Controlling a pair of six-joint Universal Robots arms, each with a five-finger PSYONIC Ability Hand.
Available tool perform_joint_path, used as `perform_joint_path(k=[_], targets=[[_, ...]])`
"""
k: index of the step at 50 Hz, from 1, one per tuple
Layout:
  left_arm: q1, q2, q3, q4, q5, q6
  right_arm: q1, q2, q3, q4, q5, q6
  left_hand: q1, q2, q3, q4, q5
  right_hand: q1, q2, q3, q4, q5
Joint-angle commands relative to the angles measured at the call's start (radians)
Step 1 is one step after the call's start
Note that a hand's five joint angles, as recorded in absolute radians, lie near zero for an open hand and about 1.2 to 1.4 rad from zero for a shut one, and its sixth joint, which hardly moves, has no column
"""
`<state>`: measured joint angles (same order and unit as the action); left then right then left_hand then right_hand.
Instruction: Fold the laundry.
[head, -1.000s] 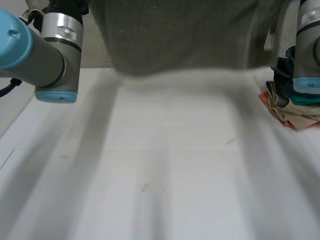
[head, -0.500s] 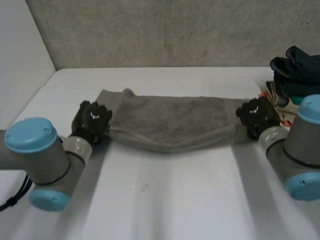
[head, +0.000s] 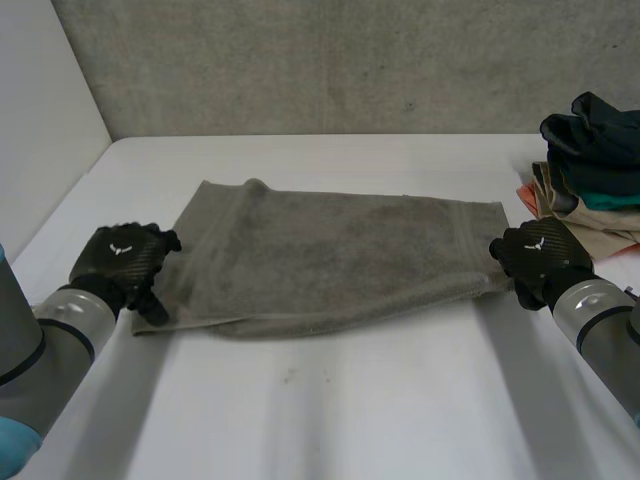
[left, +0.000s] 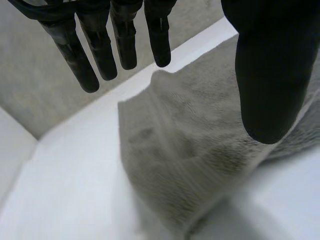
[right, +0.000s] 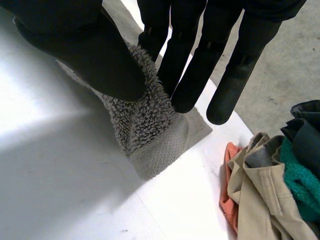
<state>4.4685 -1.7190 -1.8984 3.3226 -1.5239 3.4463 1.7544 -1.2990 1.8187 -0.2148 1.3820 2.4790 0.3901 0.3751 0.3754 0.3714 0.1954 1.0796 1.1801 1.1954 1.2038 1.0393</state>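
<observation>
Nearest to me is the bare front of the white table (head: 330, 410). Just beyond it my two hands sit at the ends of the long grey terry towel (head: 340, 255). My left hand (head: 122, 262) is at the towel's near left corner. Its fingers (left: 100, 45) are straight and spread well away from the thumb, with the cloth lying slack beneath them, so I judge it has let go. My right hand (head: 540, 256) is at the near right corner. There the thick doubled edge runs up between my thumb (right: 95, 55) and straight fingers, which I read as a pinch on the cloth.

The towel lies flat across the middle of the table as a wide band. Its near edge looks rounded and two layers deep, but it only sags under, so I take the first lengthwise fold as not yet made. The left end is a little uneven and may want squaring.

By my reckoning at least one cross fold remains. Farther back on my right, a heap of mixed clothes (head: 590, 190), dark, teal, tan and orange, waits unfolded near the grey wall (head: 320, 60).
</observation>
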Motion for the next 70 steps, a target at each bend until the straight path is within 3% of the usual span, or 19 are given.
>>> perform_joint_path(k=[1, 7, 16, 17, 20, 21, 26, 32, 36, 40, 45, 49, 52, 57, 61, 64, 70], targets=[[0.014, -0.043, -0.037, 0.031, 0.005, -0.095, 0.004, 0.006, -0.001, 0.002, 0.000, 0.009, 0.094, 0.108, 0.108, 0.112, 0.114, 0.317, 0.216, 0.201, 0.192, 0.182], [0.014, -0.128, -0.030, 0.094, -0.001, -0.065, 0.001, 0.009, 0.004, 0.002, -0.004, 0.009, 0.099, 0.114, 0.114, 0.118, 0.120, 0.317, 0.216, 0.201, 0.192, 0.182], [0.031, -0.261, 0.012, 0.169, -0.002, 0.077, -0.006, 0.009, 0.007, 0.002, -0.009, 0.003, 0.211, 0.226, 0.226, 0.230, 0.231, 0.317, 0.216, 0.201, 0.192, 0.182], [0.044, -0.283, 0.025, 0.195, -0.002, 0.111, -0.004, 0.009, 0.007, 0.002, -0.009, -0.003, 0.449, 0.464, 0.464, 0.468, 0.469, 0.317, 0.216, 0.201, 0.192, 0.182], [0.049, -0.294, 0.032, 0.222, -0.001, 0.148, -0.004, 0.009, 0.005, 0.002, -0.004, -0.005, 0.776, 0.791, 0.791, 0.795, 0.796, 0.317, 0.216, 0.201, 0.192, 0.182], [0.048, -0.291, 0.030, 0.238, -0.001, 0.166, -0.006, 0.009, 0.005, 0.002, -0.003, -0.006, 1.004, 1.019, 1.019, 1.023, 1.024, 0.317, 0.216, 0.201, 0.192, 0.182], [0.048, -0.217, 0.018, 0.245, -0.006, 0.200, -0.007, -0.008, -0.002, 0.014, -0.001, -0.023, 1.006, 1.021, 1.021, 1.025, 1.026, 0.317, 0.216, 0.201, 0.192, 0.182], [0.034, 0.008, -0.024, 0.131, -0.001, 0.224, -0.033, -0.198, -0.053, 0.230, 0.008, -0.217, 1.006, 1.021, 1.021, 1.025, 1.026, 0.317, 0.216, 0.201, 0.192, 0.182], [0.022, 0.261, -0.016, -0.090, 0.008, 0.275, -0.056, -0.313, -0.116, 0.389, 0.014, -0.346, 1.006, 1.021, 1.021, 1.025, 1.026, 0.317, 0.216, 0.201, 0.192, 0.182], [0.006, 0.401, 0.024, -0.251, 0.013, 0.315, -0.065, -0.396, -0.180, 0.552, 0.016, -0.420, 1.006, 1.021, 1.021, 1.025, 1.026, 0.317, 0.216, 0.201, 0.192, 0.182], [-0.008, 0.406, 0.036, -0.348, 0.054, 0.401, -0.076, -0.382, -0.193, 0.655, 0.012, -0.442, 1.006, 1.021, 1.021, 1.025, 1.026, 0.317, 0.216, 0.201, 0.192, 0.182], [-0.008, 0.267, 0.047, -0.333, 0.096, 0.503, -0.058, -0.218, -0.194, 0.647, 0.020, -0.442, 1.006, 1.021, 1.021, 1.025, 1.026, 0.317, 0.216, 0.201, 0.192, 0.182], [-0.006, 0.071, 0.105, -0.287, 0.085, 0.580, -0.027, -0.056, -0.245, 0.626, 0.057, -0.442, 1.006, 1.021, 1.021, 1.025, 1.026, 0.317, 0.216, 0.201, 0.192, 0.182], [-0.009, -0.215, 0.315, -0.193, -0.005, 0.643, 0.042, 0.151, -0.468, 0.488, 0.221, -0.430, 1.006, 1.021, 1.021, 1.025, 1.026, 0.317, 0.216, 0.201, 0.192, 0.182], [-0.063, -0.365, 0.644, -0.097, -0.113, 0.675, 0.069, 0.230, -0.655, 0.312, 0.304, -0.431, 1.006, 1.021, 1.021, 1.025, 1.026, 0.317, 0.216, 0.201, 0.192, 0.182], [-0.078, -0.392, 0.801, -0.002, -0.105, 0.676, 0.083, 0.239, -0.760, 0.171, 0.301, -0.420, 1.006, 1.021, 1.021, 1.025, 1.026, 0.317, 0.216, 0.201, 0.192, 0.182], [-0.092, -0.378, 0.957, 0.414, -0.101, 0.611, 0.093, 0.185, -0.805, -0.340, 0.243, -0.309, 1.006, 1.021, 1.021, 1.025, 1.026, 0.317, 0.216, 0.201, 0.192, 0.182]])
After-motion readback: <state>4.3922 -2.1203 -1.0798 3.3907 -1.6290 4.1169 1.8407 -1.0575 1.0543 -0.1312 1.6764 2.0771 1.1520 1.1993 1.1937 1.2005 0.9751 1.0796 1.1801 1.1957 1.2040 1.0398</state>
